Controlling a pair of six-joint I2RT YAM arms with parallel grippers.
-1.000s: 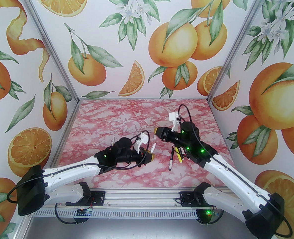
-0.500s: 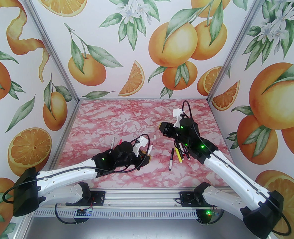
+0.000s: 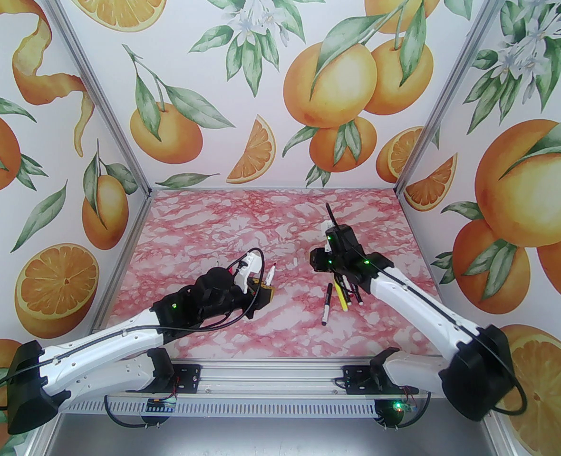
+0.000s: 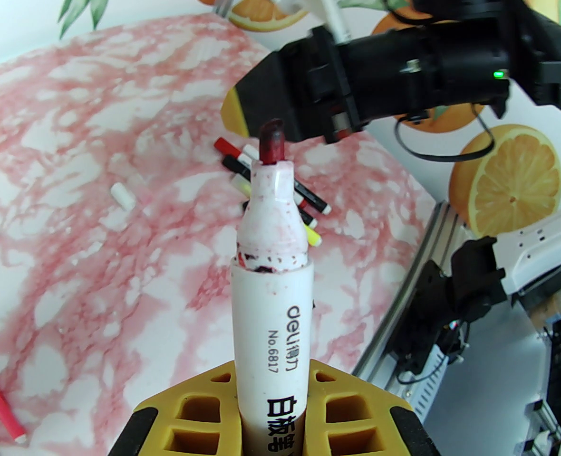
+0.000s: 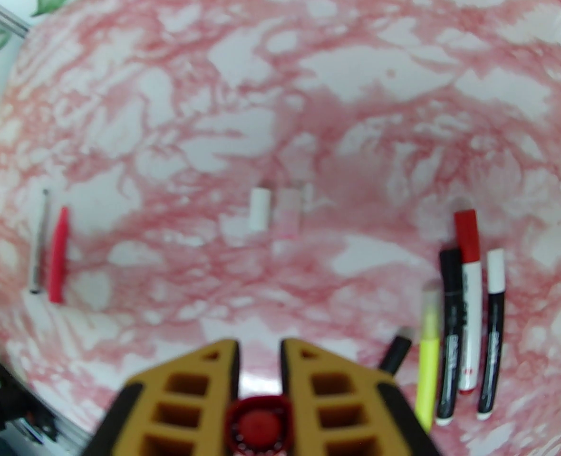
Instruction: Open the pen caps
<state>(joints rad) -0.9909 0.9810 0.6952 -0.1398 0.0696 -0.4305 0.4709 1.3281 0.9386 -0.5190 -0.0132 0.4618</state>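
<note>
Because the left gripper (image 4: 271,383) is clamped on the barrel of a white pen (image 4: 271,321) whose red tip (image 4: 272,143) stands bare, this pen counts as opened. The right gripper (image 5: 260,347) is closed on what looks like its red cap (image 5: 260,425), seen end-on deep between the fingers, above the pink marbled table (image 5: 356,64). A loose white cap (image 5: 260,208) lies mid-table. A pink pen (image 5: 58,254) lies on the left, and the capped pens (image 5: 449,330) lie bunched on the near right. To finish well, lower the cap close to the table beside the white one before releasing, so it cannot roll. Then lay the open pen flat on the left, tip clear of the capped group.
</note>
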